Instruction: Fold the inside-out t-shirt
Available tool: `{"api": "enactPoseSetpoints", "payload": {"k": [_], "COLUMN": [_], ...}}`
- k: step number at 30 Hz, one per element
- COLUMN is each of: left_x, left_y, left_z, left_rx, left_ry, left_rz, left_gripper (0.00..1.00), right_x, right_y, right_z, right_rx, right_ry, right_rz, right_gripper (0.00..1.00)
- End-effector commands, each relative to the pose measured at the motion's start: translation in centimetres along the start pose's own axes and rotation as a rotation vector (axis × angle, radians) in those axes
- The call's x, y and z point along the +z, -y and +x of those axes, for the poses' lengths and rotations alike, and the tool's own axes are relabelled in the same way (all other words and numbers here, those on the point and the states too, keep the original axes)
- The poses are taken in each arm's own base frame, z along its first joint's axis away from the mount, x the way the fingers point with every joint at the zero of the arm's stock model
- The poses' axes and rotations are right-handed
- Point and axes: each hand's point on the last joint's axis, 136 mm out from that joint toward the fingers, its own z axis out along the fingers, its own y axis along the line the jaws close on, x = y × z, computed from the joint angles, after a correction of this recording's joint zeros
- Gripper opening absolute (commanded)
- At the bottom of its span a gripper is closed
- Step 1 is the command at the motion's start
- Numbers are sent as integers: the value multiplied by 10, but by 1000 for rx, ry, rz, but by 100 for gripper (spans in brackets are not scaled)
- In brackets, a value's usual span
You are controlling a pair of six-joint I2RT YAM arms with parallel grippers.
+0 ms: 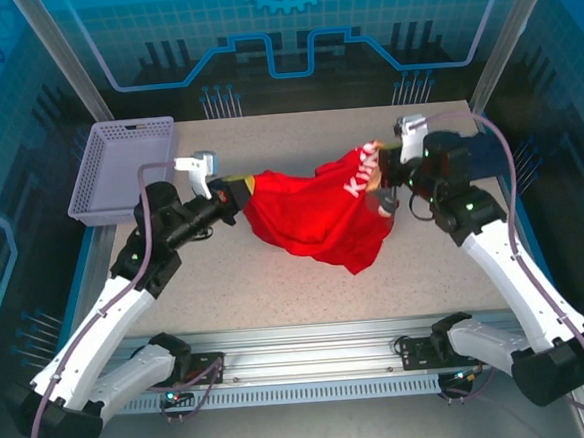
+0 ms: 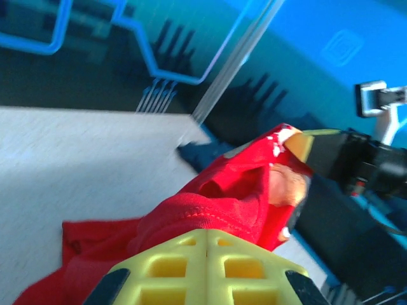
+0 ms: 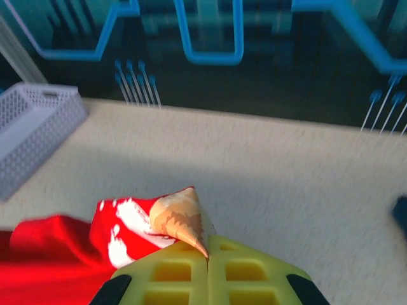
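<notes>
Speckled desk (image 1: 226,284), blue backdrop. Red t-shirt (image 1: 307,218) hangs stretched mid-desk, nearer the far edge. One end is pinched tight in the left gripper (image 1: 232,195), the printed end in the right gripper (image 1: 381,178). Advice: even tension, lower flat, then fold.

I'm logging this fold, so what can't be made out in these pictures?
- t-shirt print: mostly lost in bunched folds, top view.
- red cloth: partly covered by left gripper tips, left wrist view.
- navy cloth: blurred, partly behind shirt, left wrist view.
- basket: cut by the left edge, right wrist view.
</notes>
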Motion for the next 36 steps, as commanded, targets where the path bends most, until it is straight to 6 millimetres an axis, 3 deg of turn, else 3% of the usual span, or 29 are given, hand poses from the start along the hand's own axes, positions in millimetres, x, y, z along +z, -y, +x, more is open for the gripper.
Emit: {"api": "enactPoseSetpoints", "payload": {"k": [1, 4, 6, 9, 12, 15, 20, 24, 27, 31, 34, 36], "left_x": [2, 10, 10, 12, 20, 28, 30, 27, 27, 27, 27, 27], "left_y": [41, 29, 7, -21, -45, -63, -84, -89, -90, -92, -94, -95], "left_z": [-37, -49, -55, -55, -39, -19, 5, 10, 10, 13, 15, 16], "left_rx": [-52, -122, -153, -140, -153, -169, -186, -186, -186, -189, -193, -190], "left_ry": [69, 112, 150, 178, 130, 94, 44, 37, 32, 26, 25, 22], "left_rz": [177, 119, 4, -116, -189, -220, -268, -281, -286, -290, -294, -301], "left_gripper": [0, 0, 0, 0, 0, 0, 0, 0, 0, 0, 0, 0], "right_x": [14, 58, 98, 123, 117, 103, 91, 97, 96, 90, 91, 93], "right_y": [12, 19, 26, 30, 19, 6, -33, -45, -60, -74, -89, -93], "right_z": [-45, -55, -42, -7, 19, 53, 141, 206, 232, 258, 277, 286], "right_rx": [-60, -81, -88, -92, -61, -12, 84, 143, 199, 221, 259, 289], "right_ry": [43, -16, -159, -301, -316, -356, -491, -629, -684, -742, -797, -819], "right_rz": [66, 87, 98, 107, 51, -6, -165, -214, -289, -330, -377, -396], "right_gripper": [0, 0, 12, 26, 41, 45, 46, 47, 58, 65, 63, 54]}}
